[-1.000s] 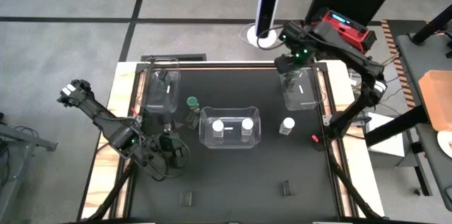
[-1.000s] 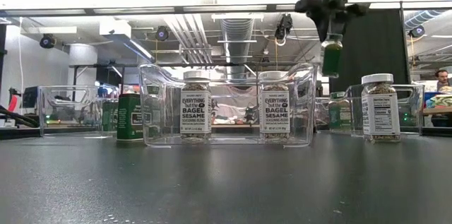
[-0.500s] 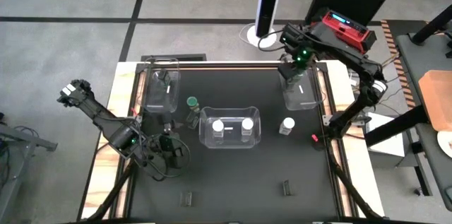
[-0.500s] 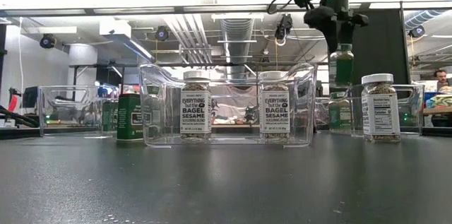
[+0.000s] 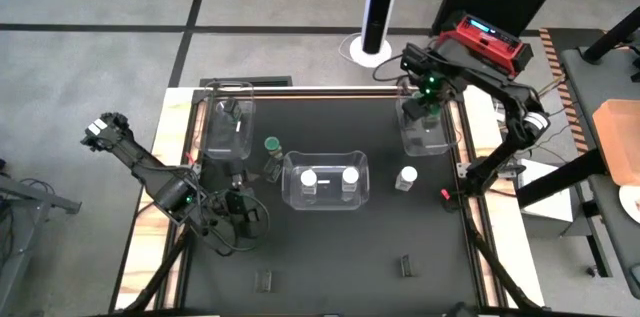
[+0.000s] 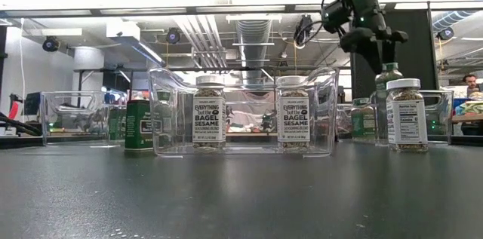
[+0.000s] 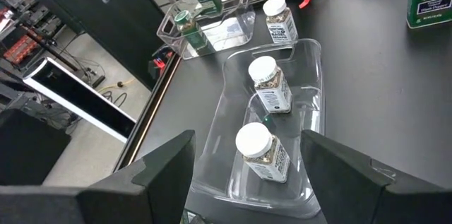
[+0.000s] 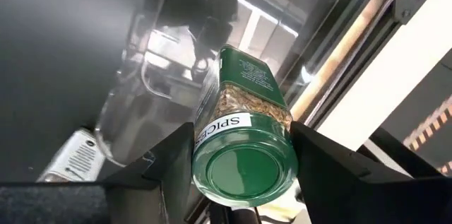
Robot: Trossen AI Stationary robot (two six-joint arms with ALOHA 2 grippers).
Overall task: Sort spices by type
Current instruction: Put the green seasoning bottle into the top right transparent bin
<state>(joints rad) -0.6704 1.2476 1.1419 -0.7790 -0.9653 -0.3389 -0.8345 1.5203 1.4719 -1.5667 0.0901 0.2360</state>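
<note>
Right wrist view: right pincer clamped on green-lidded spice jar, long axis in line with fingers, clear bin directly beyond; left pincer wide.

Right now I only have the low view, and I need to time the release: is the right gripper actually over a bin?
Observer: Yes. From above, the right gripper sits over the clear bin at the table's far right.
Operator: Which lid does its jar have?
Observer: Green. The wrist view shows the gripper shut on the green-lidded jar.
Operator: And the left arm?
Observer: The left gripper waits open at the near left.
</note>
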